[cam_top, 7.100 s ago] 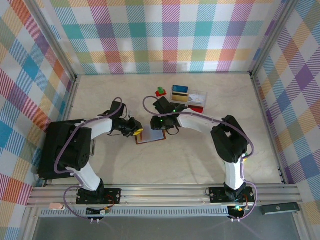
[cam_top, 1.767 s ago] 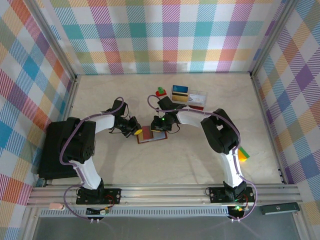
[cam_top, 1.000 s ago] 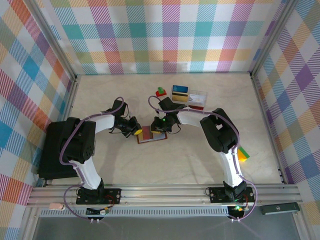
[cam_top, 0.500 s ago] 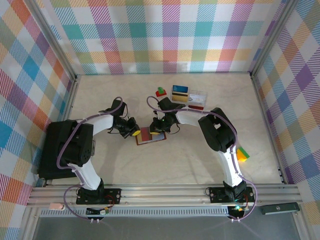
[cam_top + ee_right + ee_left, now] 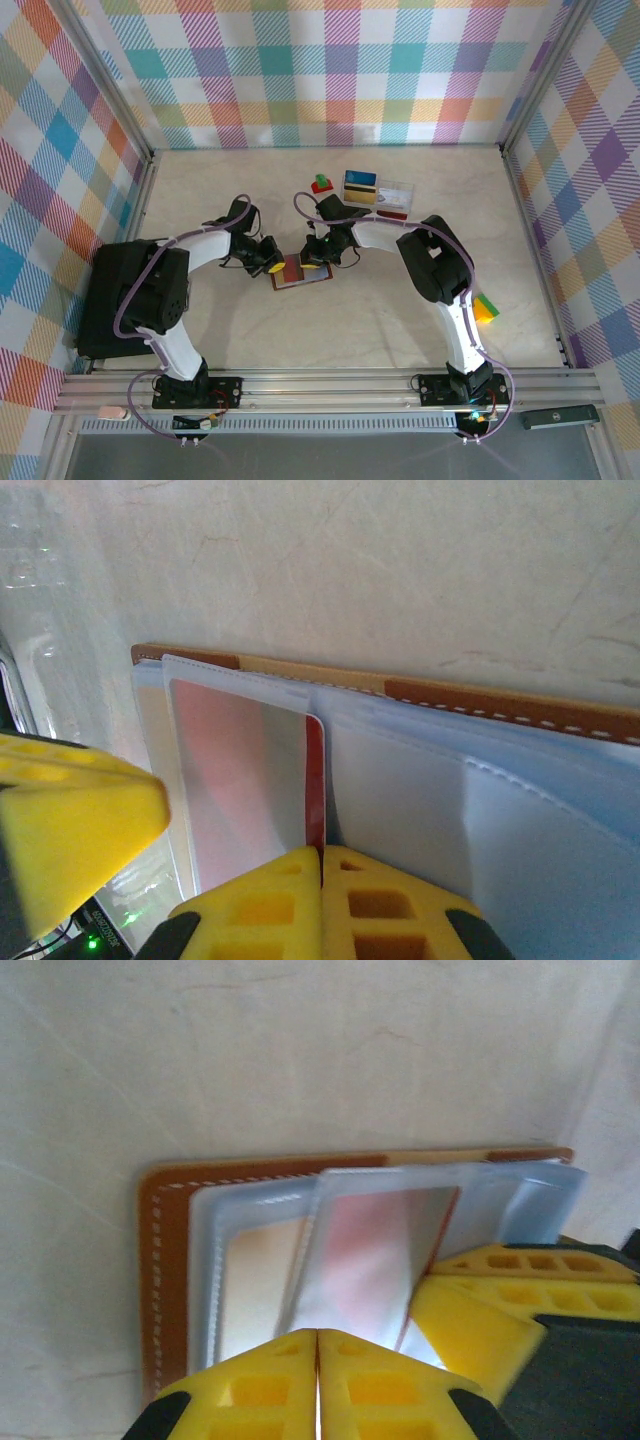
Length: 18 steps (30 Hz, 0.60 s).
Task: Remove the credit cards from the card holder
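Observation:
The card holder (image 5: pixel 297 274) lies open on the table, brown-edged (image 5: pixel 160 1280) with bluish clear sleeves. A red credit card (image 5: pixel 315 780) stands partly out of one sleeve, and its edge runs into the seam of my shut right gripper (image 5: pixel 321 865). The same card shows pink through a lifted sleeve (image 5: pixel 365 1250). My left gripper (image 5: pixel 318 1345) is shut at the holder's left part, its tips over a sleeve. In the top view the left gripper (image 5: pixel 272 266) and right gripper (image 5: pixel 312 258) flank the holder closely.
Behind the holder sit a red-and-green block (image 5: pixel 321 184), a blue-and-yellow card (image 5: pixel 359 186), a clear plastic box (image 5: pixel 394 195) and a red piece (image 5: pixel 393 217). A yellow-green block (image 5: pixel 485 307) lies at the right, beside the right arm.
The holder's upper face has gone from bluish-grey to red since the earliest frame, and the right arm's elbow has swung in. Over the last second both grippers and the holder barely moved.

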Available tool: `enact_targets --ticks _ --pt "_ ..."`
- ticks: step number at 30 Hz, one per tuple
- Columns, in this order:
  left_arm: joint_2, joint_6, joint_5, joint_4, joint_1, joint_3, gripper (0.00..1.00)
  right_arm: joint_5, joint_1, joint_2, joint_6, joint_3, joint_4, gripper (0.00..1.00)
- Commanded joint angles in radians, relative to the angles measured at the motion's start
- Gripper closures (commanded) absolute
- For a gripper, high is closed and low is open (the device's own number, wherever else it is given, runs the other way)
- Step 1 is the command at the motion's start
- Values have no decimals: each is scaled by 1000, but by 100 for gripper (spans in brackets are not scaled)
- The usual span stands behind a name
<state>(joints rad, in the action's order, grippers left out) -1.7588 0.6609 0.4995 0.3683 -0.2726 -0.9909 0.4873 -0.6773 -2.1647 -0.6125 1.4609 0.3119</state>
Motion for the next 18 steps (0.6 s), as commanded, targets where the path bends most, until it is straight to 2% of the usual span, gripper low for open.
enact_targets --ticks 1,13,18 --pt "-17 -18 -37 44 -4 3 91 -33 1 25 23 -1 26 98" --pt "-24 -44 -76 81 -4 -5 91 -118 12 91 13 -61 20 100" --pt "-18 -48 -62 81 -3 -12 91 -61 13 89 20 -65 -8 98"
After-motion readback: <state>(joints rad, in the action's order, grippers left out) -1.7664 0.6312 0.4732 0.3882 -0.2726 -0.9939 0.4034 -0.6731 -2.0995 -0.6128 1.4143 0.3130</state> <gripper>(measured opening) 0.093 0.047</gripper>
